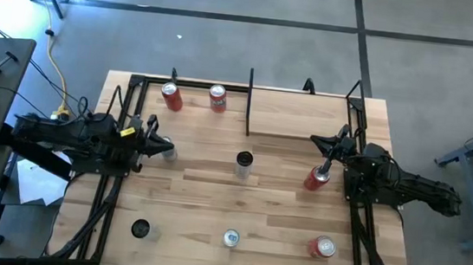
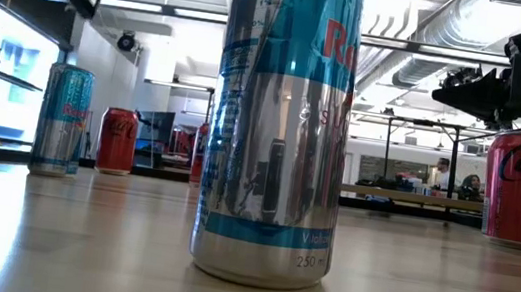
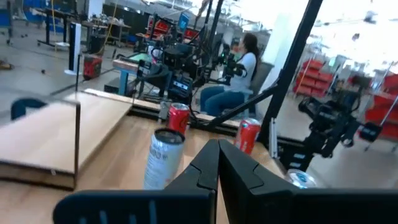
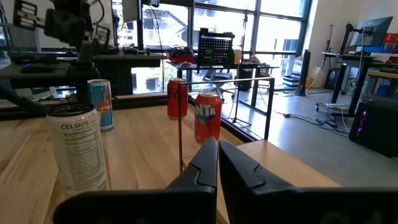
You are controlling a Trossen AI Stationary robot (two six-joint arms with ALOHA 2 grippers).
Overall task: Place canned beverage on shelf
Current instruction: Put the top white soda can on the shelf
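You could read "CELSIUS" and "Nutrition Facts" on the white can point(image 4: 78, 152), "NTA" on the orange can point(image 4: 208, 117), and "250 ml" on the silver-blue can point(image 2: 279, 118).

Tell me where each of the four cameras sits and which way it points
High view: overhead, straight down; both arms, shelf.
Low view: tabletop level, facing the room; tall silver-blue can up close.
Left wrist: past the shut left gripper toward a person seated.
Right wrist: past the shut right gripper toward windows.
Shared: Celsius can, also mid-table from above.

Cans dot the plank table point(image 1: 205, 190), the shelf point(image 1: 303, 117) sits at its far edge, both arms flanking.
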